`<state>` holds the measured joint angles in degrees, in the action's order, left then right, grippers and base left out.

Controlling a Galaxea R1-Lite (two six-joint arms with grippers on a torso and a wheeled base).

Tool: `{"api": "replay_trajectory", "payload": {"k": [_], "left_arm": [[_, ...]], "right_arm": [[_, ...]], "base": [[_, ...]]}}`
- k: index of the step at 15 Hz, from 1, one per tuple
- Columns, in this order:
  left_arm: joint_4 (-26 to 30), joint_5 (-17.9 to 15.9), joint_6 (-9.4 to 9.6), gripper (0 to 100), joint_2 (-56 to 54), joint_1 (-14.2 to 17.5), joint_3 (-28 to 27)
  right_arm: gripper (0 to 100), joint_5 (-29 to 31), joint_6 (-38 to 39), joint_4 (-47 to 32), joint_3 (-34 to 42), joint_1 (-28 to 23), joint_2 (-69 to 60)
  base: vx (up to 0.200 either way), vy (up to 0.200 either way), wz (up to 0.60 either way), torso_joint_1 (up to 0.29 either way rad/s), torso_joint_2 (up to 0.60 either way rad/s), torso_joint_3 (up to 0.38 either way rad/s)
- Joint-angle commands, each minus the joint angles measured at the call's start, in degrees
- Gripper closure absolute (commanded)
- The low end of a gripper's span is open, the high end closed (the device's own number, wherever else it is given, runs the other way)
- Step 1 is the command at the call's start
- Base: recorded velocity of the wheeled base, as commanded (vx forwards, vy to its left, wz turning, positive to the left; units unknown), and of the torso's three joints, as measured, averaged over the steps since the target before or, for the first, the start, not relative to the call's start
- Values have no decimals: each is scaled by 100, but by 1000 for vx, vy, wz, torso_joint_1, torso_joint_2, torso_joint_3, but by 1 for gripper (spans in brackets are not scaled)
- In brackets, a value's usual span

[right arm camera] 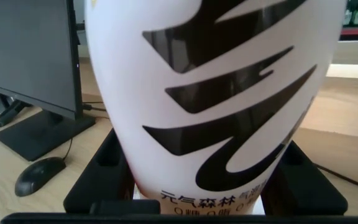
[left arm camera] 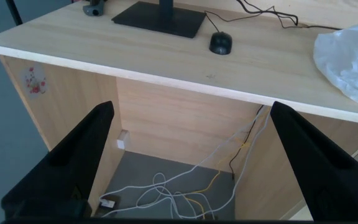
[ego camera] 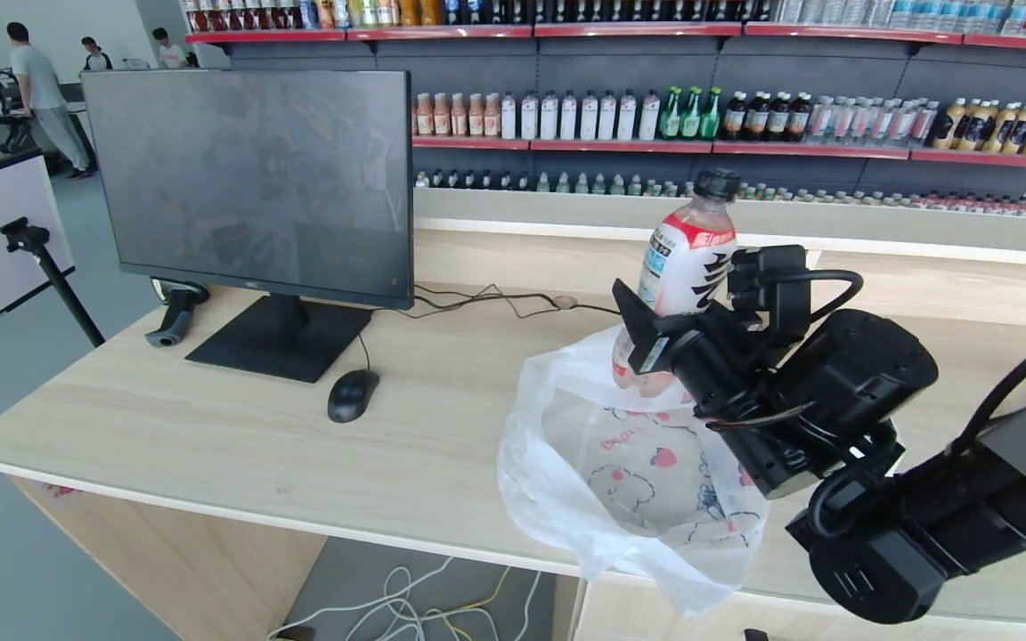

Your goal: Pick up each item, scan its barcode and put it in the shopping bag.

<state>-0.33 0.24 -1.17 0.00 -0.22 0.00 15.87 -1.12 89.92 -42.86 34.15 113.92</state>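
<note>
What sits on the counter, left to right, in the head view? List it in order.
Handheld scanner → monitor stand → mouse → shopping bag. The bottle in the right gripper overlaps the bag, so it is omitted.

bottle (ego camera: 689, 258): white label, bold black brush strokes, red band on top, black cap.
shopping bag (ego camera: 526, 481): translucent white, pink hearts, dark outline drawings.
tabletop (ego camera: 255, 427): pale wood grain.
mouse (ego camera: 353, 394): black.

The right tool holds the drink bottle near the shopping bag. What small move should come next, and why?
Probably lower the drink bottle a little, toward the robot, into the open mouth of the shopping bag. The right tool grips it upright just above the bag's far rim, and the bag lies open below. Whether it was scanned, I cannot tell.
</note>
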Motion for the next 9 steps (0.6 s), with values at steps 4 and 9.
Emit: {"api": "replay_trajectory", "payload": {"k": [4, 9], "left_arm": [[-20, 2, 3, 0, 9, 4, 0], [-29, 2, 12, 0, 9, 4, 0]], "right_arm": [[100, 4, 24, 8, -521, 13, 1176], [100, 4, 51, 8, -732, 13, 1660]], "base": [[0, 0, 0, 0, 0, 0], [0, 0, 0, 0, 0, 0]]}}
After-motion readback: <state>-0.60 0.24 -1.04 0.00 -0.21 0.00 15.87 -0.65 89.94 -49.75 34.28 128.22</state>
